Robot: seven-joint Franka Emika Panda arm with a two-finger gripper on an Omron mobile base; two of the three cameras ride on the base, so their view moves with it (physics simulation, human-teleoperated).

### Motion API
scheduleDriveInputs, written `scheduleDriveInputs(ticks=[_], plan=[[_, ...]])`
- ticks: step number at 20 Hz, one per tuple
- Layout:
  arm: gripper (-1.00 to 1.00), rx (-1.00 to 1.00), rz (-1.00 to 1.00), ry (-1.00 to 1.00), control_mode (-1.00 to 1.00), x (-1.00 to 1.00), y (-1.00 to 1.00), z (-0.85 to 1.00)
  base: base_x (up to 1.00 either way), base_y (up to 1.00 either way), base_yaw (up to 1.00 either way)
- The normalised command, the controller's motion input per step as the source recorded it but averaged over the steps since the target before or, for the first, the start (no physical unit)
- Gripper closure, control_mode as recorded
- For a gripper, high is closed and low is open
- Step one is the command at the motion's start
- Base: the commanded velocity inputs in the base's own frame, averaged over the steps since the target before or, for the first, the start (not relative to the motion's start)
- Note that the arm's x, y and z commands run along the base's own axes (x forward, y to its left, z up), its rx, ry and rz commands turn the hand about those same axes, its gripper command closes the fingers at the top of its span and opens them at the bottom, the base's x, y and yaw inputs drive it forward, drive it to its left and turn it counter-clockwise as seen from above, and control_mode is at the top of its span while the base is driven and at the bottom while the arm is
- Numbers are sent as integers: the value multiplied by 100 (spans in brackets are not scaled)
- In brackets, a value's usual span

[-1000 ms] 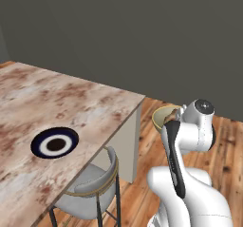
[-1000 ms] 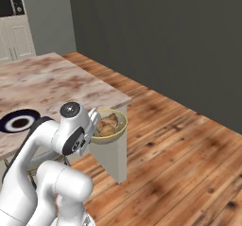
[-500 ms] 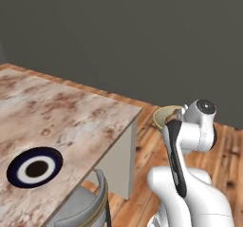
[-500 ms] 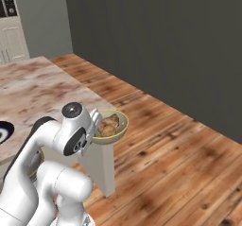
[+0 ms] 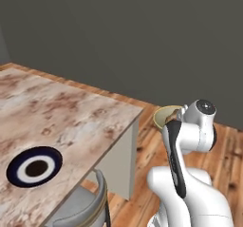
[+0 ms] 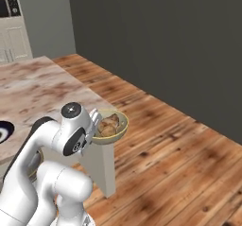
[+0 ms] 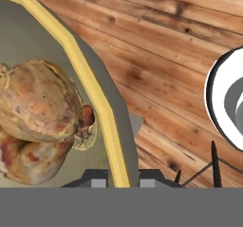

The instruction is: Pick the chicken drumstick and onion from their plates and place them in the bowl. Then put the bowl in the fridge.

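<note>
My gripper (image 7: 121, 179) is shut on the rim of the olive-tan bowl (image 7: 93, 98), which it holds in the air beyond the counter's corner. The bowl (image 6: 113, 134) sits just in front of my white wrist, and its yellowish rim (image 5: 166, 113) peeks out behind my arm. Inside lie two golden-brown pieces (image 6: 108, 124). The rounder upper lump looks like part of the chicken drumstick. The onion looks like the small pale-yellow piece at its edge. A dark blue plate with a white ring (image 5: 34, 165) lies empty on the counter. The fridge is out of view.
The marble counter (image 5: 71, 117) stretches to the left and ends at a corner near my arm. A grey stool (image 5: 78, 207) stands below its near edge. Wooden floor (image 6: 179, 144) runs right to a dark grey wall (image 6: 156, 36). Pale cabinets (image 6: 12, 29) stand far left.
The whole picture has shifted, so the base is driving; the counter and blue plate slide across both base views. The bowl stays gripped in the same place against my arm.
</note>
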Motion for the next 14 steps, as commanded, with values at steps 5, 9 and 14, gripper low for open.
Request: scheduleDriveInputs(ticks=[5,9,14], plan=[[100,0,0,0,100,0,0,0,13,-71,-2],[100,0,0,0,100,0,0,0,11,-63,-4],[100,0,0,0,100,0,0,0,61,-44,-1]])
